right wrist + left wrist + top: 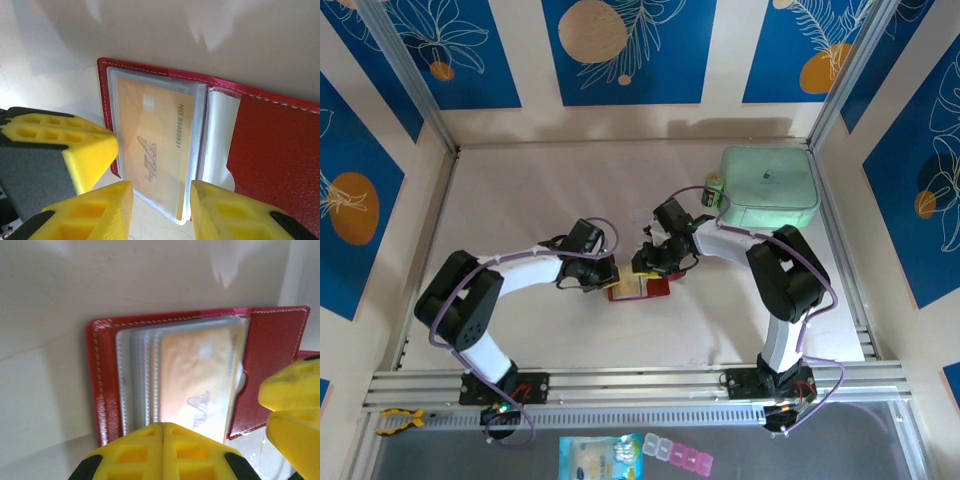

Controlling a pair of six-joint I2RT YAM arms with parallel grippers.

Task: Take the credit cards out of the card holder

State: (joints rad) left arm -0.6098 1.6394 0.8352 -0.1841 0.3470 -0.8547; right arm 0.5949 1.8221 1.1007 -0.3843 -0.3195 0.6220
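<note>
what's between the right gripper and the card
Only the clear pocket that the card sits in: its plastic covers the card. The right gripper is open astride the pocket's near end, and nothing else visible lies between.

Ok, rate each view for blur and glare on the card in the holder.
Right wrist: credit card crisp, its printed number readable, slight sheen on the clear pocket. Left wrist: the card is blurred and washed out by glare, logo smeared. Top external: card holder tiny, no detail.
</note>
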